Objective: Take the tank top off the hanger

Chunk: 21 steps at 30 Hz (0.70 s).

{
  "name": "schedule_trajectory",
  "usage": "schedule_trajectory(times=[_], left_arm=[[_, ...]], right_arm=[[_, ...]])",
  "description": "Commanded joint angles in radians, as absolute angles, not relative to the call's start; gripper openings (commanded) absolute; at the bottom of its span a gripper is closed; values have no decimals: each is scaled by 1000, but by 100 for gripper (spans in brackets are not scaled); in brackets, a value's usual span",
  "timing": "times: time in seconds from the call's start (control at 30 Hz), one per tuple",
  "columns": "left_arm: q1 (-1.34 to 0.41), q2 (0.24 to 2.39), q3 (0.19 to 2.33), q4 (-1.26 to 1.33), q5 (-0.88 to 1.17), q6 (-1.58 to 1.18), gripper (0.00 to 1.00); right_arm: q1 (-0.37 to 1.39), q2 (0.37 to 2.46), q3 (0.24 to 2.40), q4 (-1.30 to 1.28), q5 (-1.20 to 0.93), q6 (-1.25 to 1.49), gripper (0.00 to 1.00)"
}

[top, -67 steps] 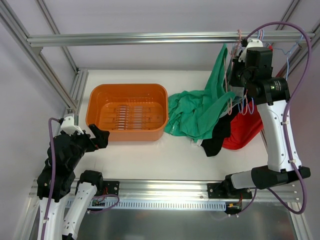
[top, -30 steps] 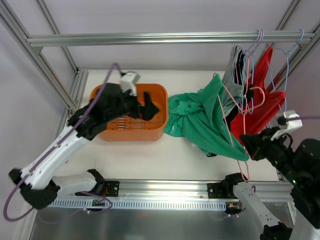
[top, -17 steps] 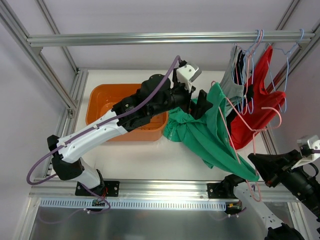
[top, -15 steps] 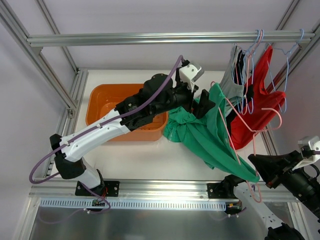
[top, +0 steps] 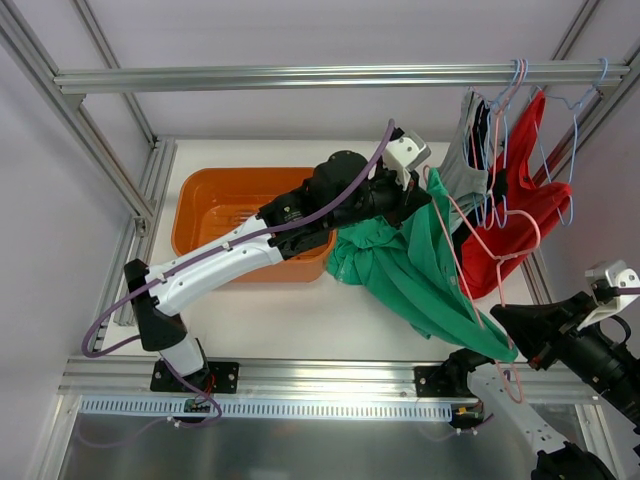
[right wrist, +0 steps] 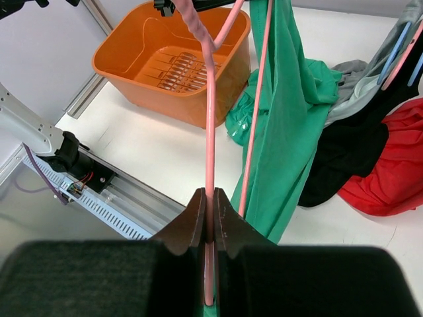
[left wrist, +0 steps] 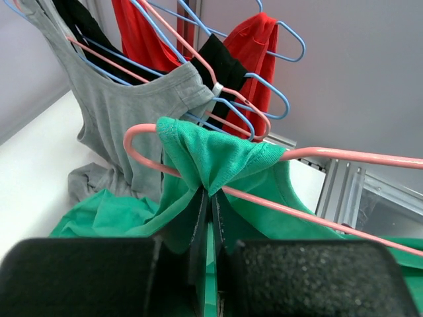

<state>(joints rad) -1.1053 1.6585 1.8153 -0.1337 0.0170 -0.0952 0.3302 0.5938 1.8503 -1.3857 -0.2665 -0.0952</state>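
The green tank top (top: 420, 270) hangs on a pink hanger (top: 500, 262), one strap (left wrist: 215, 155) looped over the hanger's end, its lower part bunched on the table. My left gripper (left wrist: 211, 198) is shut on that strap just below the pink wire (left wrist: 310, 214); in the top view the left gripper (top: 415, 200) reaches across above the tub. My right gripper (right wrist: 210, 198) is shut on the pink hanger (right wrist: 209, 139), holding it up at the near right; the right gripper (top: 520, 335) shows at the hanger's lower end. The green tank top (right wrist: 291, 112) drapes beside it.
An orange tub (top: 215, 205) stands at the left of the table. Grey (left wrist: 125, 105), black and red garments (top: 520, 225) on pink and blue hangers hang from the rail (top: 300, 75) at the back right. Frame posts line both sides.
My left arm has swung from the tub across to the hanger and its jaws have shut on the green strap. The right gripper has brought the hanger from the rail to the near right.
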Motion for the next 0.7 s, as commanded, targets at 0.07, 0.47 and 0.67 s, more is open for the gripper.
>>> schedule_trajectory(times=[0.07, 0.47, 0.67], left_arm=[[-1106, 1612, 1813, -52, -84, -100, 0], [-1106, 1448, 1715, -64, -664, -176, 0], [-1106, 1223, 1527, -71, -358, -216, 0]], right_arm=[[344, 598, 1830, -1344, -276, -101, 0], [386, 509, 1764, -1315, -488, -170, 0], [405, 472, 1825, -1201, -571, -169, 0]])
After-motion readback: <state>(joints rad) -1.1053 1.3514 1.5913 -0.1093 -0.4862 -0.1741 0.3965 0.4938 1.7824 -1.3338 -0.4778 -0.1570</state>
